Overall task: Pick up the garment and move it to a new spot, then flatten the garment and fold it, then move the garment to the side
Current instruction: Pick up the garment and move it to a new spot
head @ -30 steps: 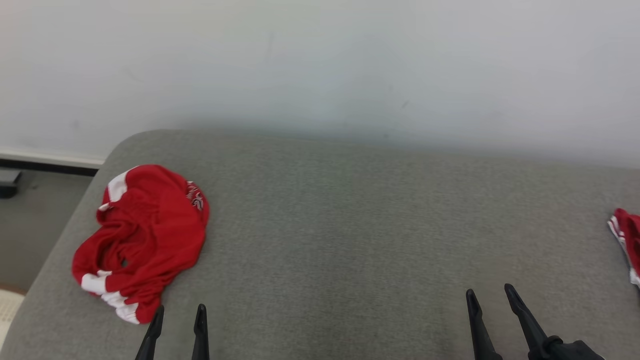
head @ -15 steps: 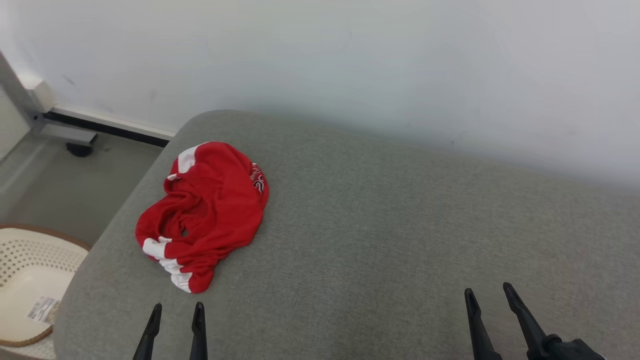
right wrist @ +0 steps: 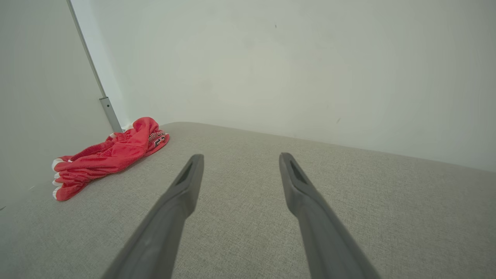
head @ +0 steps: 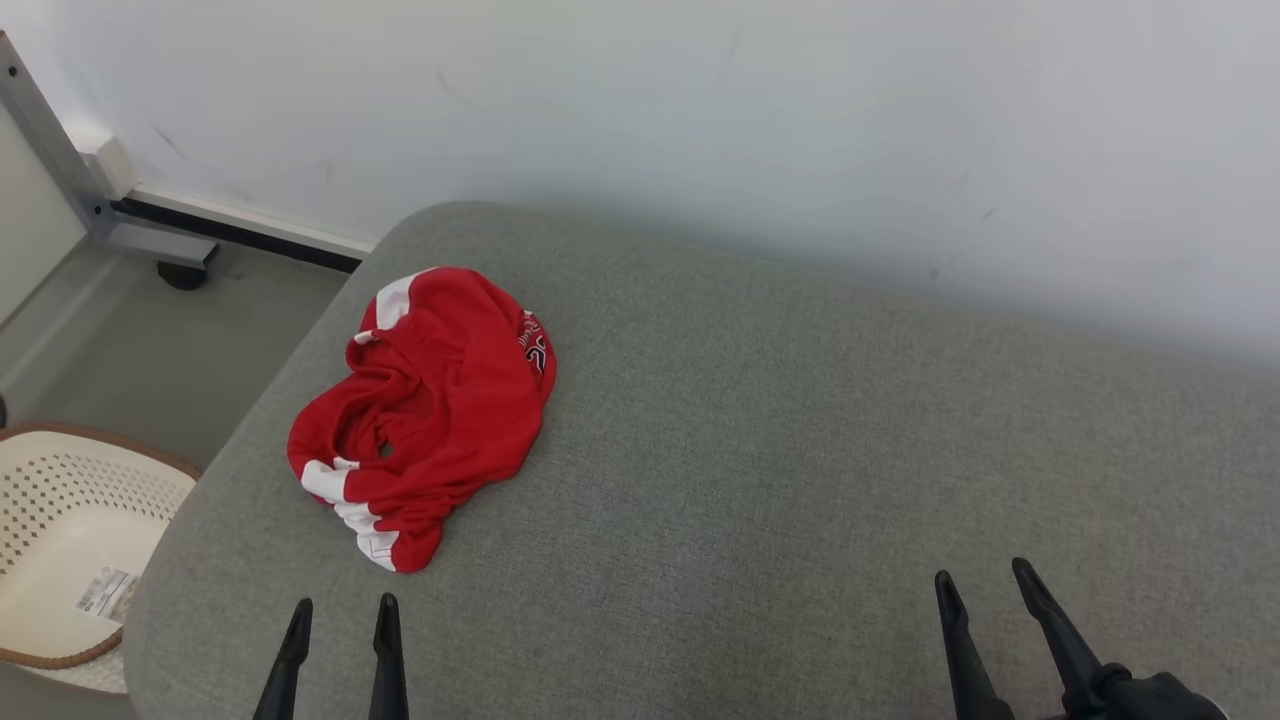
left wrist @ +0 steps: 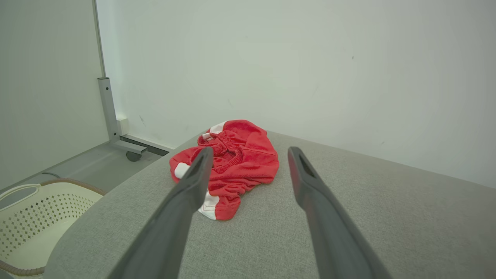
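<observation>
Nothing of the task looks done yet. The red garment (head: 430, 410), crumpled with its white trim showing, lies near the left end of the grey padded worktop (head: 800, 480). The left gripper (head: 343, 603) hovers just short of it and the right gripper (head: 982, 572) is well apart from it. Both sets of jaws stand wide open and empty. Picking up, moving, flattening, folding and setting aside all remain.

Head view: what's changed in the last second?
The camera swung left: the garment shows nearer centre and a basket has come into frame. The garment lies unmoved on the cushion. Nothing gripped or released; left gripper and right gripper stay open and empty.
</observation>
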